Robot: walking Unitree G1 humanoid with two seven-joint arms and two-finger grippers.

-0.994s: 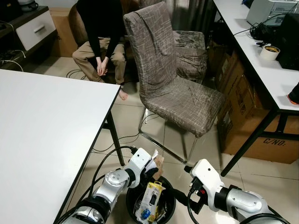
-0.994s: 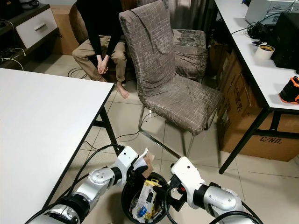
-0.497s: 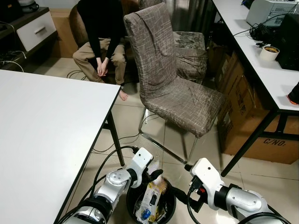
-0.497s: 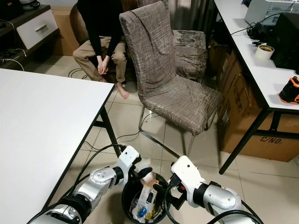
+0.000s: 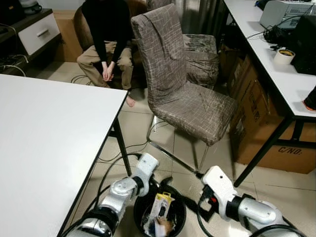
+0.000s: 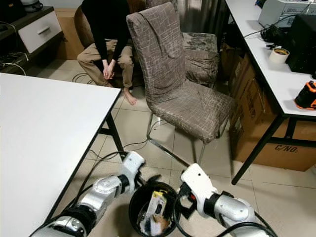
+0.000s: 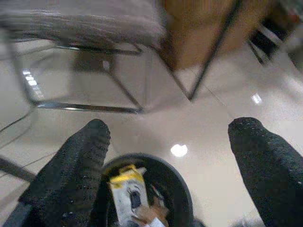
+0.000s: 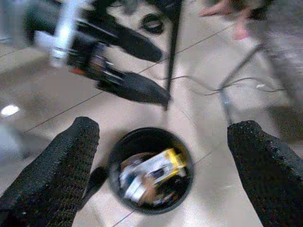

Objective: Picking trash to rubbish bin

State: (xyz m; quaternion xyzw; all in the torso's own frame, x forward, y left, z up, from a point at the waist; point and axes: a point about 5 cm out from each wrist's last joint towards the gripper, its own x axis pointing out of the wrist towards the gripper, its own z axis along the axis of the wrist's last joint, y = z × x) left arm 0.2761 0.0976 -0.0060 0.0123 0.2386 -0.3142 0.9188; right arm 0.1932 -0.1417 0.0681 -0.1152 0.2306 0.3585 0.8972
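The only legible writing is the black print "C/NO." on the side of the brown cardboard carton (image 5: 276,148) under the white desk with black legs (image 5: 276,69), ahead and to the right of both grippers. The large white table with a black frame (image 5: 44,148) stands to the left of the left gripper, its black leg just beyond that arm. Straight ahead of the grippers stands a chair with a grey-brown patterned cover and chrome legs (image 5: 182,94), well apart from them; a second covered chair is behind it, and a seated person in a black top and tan trousers (image 5: 106,44) is farther back, hands clasped. Black cables (image 5: 111,170) trail over the tiled floor under the table edge. The round black rubbish bin (image 6: 150,207) sits on the floor between the two grippers, holding a yellow-and-white package (image 6: 155,205) upright among other crumpled trash. The left gripper (image 7: 173,156) hangs at the bin's left rim, fingers (image 7: 75,165) spread wide and holding nothing. The right gripper (image 8: 163,161) hangs over the bin from the right side, its fingers (image 8: 61,161) likewise spread wide and empty.
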